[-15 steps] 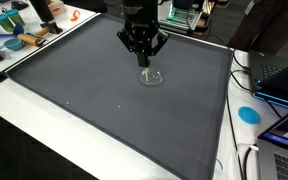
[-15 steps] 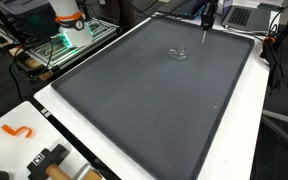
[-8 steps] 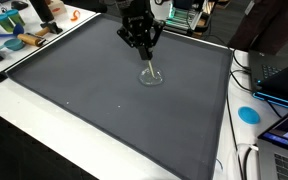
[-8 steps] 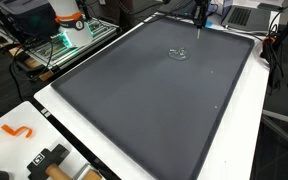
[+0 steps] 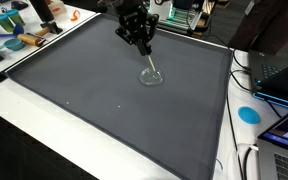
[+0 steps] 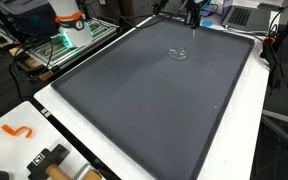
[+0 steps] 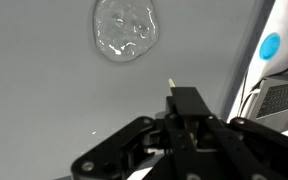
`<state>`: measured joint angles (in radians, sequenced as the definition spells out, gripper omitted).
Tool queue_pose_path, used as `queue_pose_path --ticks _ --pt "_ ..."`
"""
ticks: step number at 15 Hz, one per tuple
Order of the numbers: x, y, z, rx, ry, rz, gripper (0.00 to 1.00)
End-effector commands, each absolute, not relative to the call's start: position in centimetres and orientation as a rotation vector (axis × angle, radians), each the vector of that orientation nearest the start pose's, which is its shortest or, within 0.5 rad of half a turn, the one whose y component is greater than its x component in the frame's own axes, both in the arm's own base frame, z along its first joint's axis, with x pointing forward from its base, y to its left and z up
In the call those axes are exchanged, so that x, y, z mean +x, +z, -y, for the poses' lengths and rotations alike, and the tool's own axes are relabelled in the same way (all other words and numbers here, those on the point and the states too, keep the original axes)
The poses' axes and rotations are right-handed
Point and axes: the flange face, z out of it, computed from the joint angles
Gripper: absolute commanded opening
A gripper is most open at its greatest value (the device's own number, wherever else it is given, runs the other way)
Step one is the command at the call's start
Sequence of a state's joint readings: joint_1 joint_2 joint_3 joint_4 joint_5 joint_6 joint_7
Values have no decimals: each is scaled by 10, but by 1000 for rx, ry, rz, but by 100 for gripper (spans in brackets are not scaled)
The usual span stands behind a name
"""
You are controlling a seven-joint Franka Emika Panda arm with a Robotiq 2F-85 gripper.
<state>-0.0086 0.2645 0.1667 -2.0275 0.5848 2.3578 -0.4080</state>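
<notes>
My gripper [image 5: 141, 46] hangs above the far part of a dark grey mat [image 5: 94, 100], shut on a thin pale stick [image 5: 150, 66] that slants down from its fingertips. Just below the stick's lower end a small clear round blob [image 5: 151, 77] lies on the mat; whether the two touch I cannot tell. In the wrist view the blob [image 7: 124, 28] is at the top and the stick's tip [image 7: 170, 84] pokes out past the closed black fingers [image 7: 187, 100]. In an exterior view the gripper [image 6: 192, 19] is near the mat's far edge, beyond the blob [image 6: 178, 54].
A blue disc [image 5: 248, 114] lies on the white table beside the mat, with laptops [image 5: 280, 82] and cables next to it. Tools and coloured items [image 5: 24, 35] crowd one corner. An orange hook [image 6: 19, 130] and a black tool [image 6: 50, 160] lie near the front edge.
The gripper has drawn back toward the mat's far edge, tilting and carrying the stick with it. The clear blob has stayed in place.
</notes>
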Motion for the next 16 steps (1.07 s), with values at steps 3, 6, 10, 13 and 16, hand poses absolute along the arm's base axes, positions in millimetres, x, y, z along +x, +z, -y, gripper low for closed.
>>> queue_pose_path --ticks 3,6,10,13,16 --pt "573 323 -80 -2592 -190 227 3" --pt "569 319 -73 -2560 -204 238 3" --pt "564 315 -68 -2531 -227 256 3" --pt "561 311 -65 -2519 -238 275 3" --pt "558 305 -63 -2513 -240 289 3"
